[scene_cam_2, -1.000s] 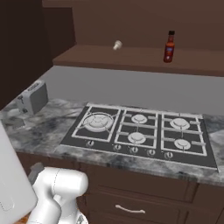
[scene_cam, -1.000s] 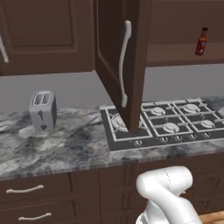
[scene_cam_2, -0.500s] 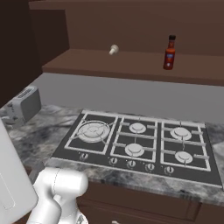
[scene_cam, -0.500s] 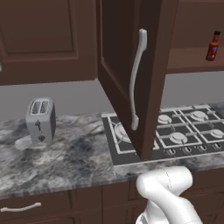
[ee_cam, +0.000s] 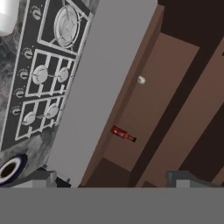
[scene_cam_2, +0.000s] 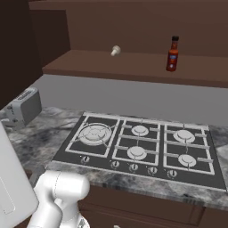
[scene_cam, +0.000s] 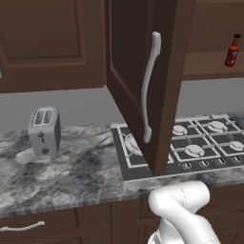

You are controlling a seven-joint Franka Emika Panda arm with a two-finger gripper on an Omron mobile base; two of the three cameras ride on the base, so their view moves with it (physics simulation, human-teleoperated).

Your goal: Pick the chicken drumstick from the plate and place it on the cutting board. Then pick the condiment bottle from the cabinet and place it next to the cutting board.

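Note:
The condiment bottle, red-orange with a black cap, stands upright on the shelf of the open cabinet. It also shows at the far right as the bottle, past the cabinet's swung-out door. In the hand view the bottle lies well ahead of my gripper, which is open with nothing between its fingertips. A slice of the plate shows at the lower left corner. The chicken drumstick and the cutting board are out of view.
A gas hob with several burners sits in the marbled counter. A silver toaster stands to its left. A small pale object lies on the shelf left of the bottle. The door's long silver handle juts over the hob.
The whole scene has shifted in both base views, so the cameras moved: cabinet, hob and bottle now sit closer and larger. The gripper stays open.

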